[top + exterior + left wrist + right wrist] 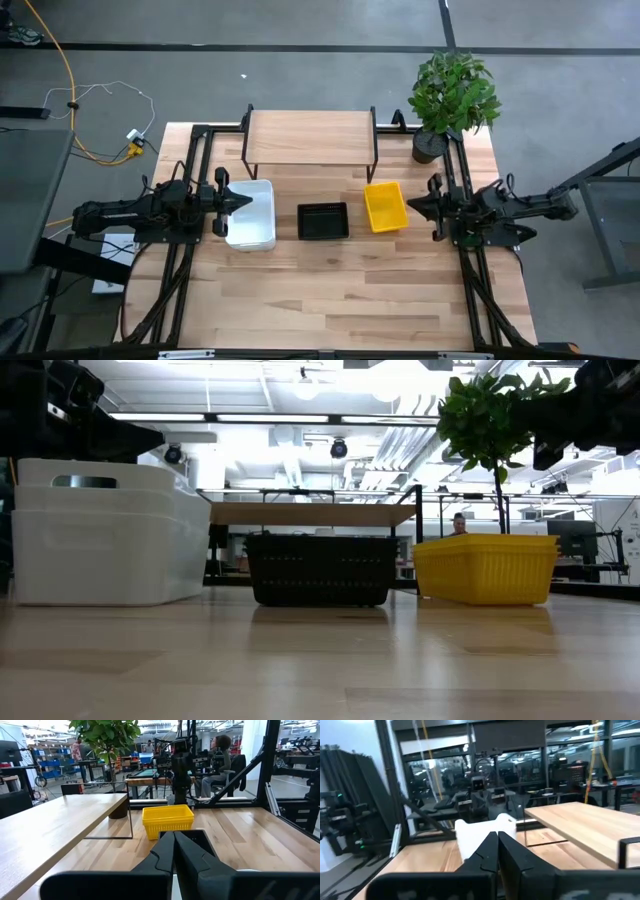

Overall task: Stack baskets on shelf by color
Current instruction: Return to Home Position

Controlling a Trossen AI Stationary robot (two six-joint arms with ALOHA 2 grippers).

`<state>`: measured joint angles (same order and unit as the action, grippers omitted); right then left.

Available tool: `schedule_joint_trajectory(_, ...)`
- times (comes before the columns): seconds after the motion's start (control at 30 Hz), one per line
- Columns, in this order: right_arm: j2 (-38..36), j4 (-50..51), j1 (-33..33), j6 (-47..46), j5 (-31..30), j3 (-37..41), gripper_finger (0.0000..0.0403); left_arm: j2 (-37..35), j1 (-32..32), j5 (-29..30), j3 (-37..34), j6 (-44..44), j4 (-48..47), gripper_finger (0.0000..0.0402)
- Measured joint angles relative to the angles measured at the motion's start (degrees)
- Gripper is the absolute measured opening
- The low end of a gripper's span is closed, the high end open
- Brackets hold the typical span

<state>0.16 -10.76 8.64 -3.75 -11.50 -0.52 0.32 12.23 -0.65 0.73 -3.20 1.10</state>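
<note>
Stacked white plastic baskets [258, 220] left, black mesh basket [323, 221] middle, yellow mesh basket [385, 205] right, light wooden shelf [310, 138] beyond, left gripper [243, 200] and right gripper [413, 204] clenched, empty.

A stack of white baskets [100, 530] stands at left on the wooden tabletop [320, 660], a black basket [318, 570] in the middle, a yellow basket [487, 568] at right; behind them the shelf [310, 513] and a leafy plant [490, 415]
</note>
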Motion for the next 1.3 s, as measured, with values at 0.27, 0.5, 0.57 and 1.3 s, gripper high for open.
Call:
schedule_joint_trajectory(0.27,0.0,0.2,0.0,4.2,4.9,0.0,0.0,0.0,0.0,0.0,0.0,0.0,0.0,0.0)
schedule_joint_trajectory(0.5,0.0,3.3,0.0,6.6,5.3,0.0,0.0,0.0,0.0,-0.2,0.0,0.0,0.0,0.0)
schedule_joint_trajectory(0.57,0.0,3.0,-0.6,7.6,5.1,0.0,0.0,0.0,0.0,-0.2,0.0,0.0,0.0,0.0)
schedule_joint_trajectory(1.3,0.0,9.3,-13.2,5.6,10.2,0.0,0.0,0.0,0.0,-0.2,0.0,0.0,0.0,0.0001)
